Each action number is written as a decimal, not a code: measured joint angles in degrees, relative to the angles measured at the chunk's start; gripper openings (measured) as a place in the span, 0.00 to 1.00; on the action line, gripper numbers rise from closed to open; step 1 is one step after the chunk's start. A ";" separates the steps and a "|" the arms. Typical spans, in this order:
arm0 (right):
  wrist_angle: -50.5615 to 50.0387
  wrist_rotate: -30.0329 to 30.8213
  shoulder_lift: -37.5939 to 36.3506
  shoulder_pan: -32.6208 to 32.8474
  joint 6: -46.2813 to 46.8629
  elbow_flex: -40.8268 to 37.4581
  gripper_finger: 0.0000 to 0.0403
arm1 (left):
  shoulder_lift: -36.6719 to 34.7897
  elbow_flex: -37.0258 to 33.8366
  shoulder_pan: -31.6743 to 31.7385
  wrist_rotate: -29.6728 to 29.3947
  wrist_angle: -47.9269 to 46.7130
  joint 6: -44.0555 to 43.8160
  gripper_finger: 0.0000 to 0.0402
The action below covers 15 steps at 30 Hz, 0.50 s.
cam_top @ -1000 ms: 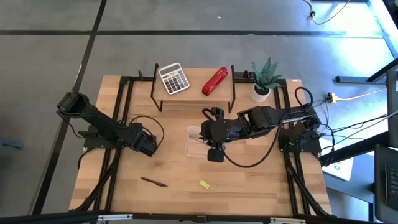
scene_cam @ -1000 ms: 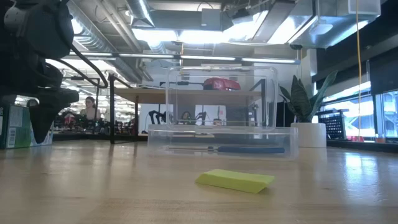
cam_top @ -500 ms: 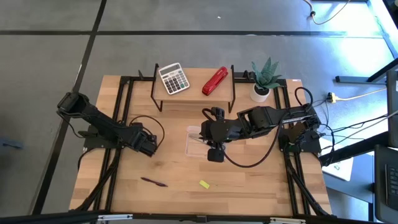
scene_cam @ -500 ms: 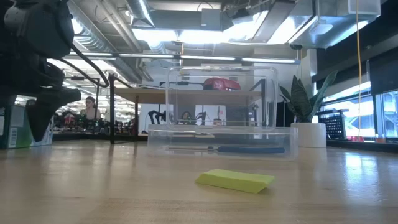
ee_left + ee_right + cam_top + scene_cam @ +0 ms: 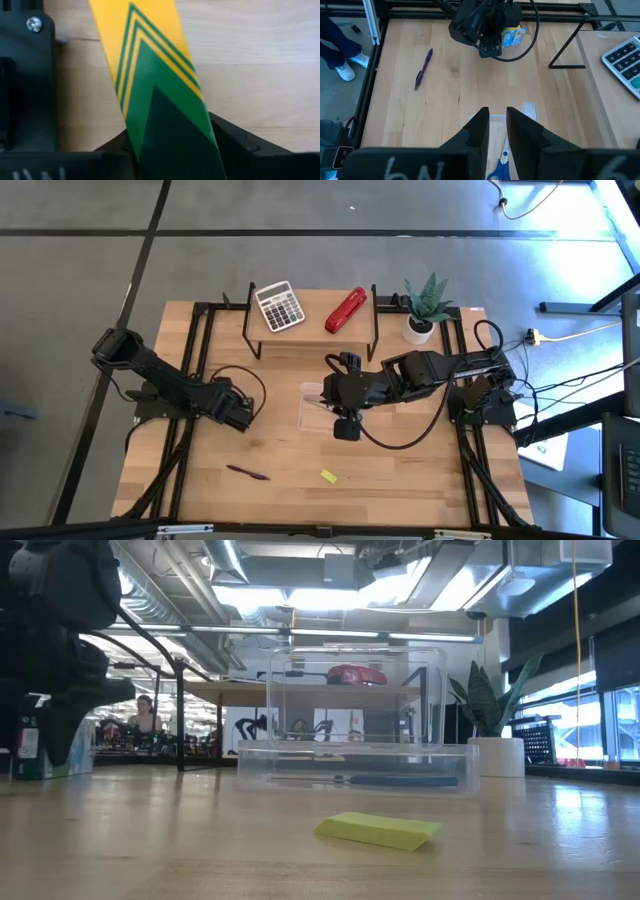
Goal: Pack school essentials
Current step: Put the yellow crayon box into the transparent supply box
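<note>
Down at the left side of the table point(image 5: 420, 480), left gripper point(image 5: 238, 412) set around the small yellow-green printed box point(image 5: 150, 75). Box caught between the two dark fingers, seemingly touching both at its sides, though hard to confirm with shadow over the contact. Judged as a narrow clamp on the box rather than a wide stance. Long axis of the box running forward out of the jaws and leaning off to one side, not square to the fingers (worth minding, since a slanted box may twist on the lift).

From there, toward the table's middle for the goal: clear container point(image 5: 315, 408), well apart from the box, with bare wood between. Blue-handled scissors point(image 5: 498, 167) already lying inside it.

Over that same container, right gripper point(image 5: 345, 426), fingers drawn to a narrow gap with nothing between them. So the nearer arm to the container, but the farther one from the box; the carry falls to the left arm, with a need to keep clear of the right one parked above the drop point.

Toward the table's front edge, thin dark purple pen point(image 5: 247, 472) and tiny yellow block point(image 5: 328, 476), both loose on the wood, apart from each other and from both grippers, not yet packed.
</note>
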 joint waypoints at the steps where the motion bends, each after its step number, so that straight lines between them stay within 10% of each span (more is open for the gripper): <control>1: 0.00 0.00 0.00 -0.01 0.00 0.00 0.17 | 0.00 0.00 0.00 0.00 0.11 0.03 0.38; 15: 0.00 0.00 0.01 0.01 0.00 0.00 0.17 | -0.07 0.00 0.02 0.98 1.26 8.60 0.19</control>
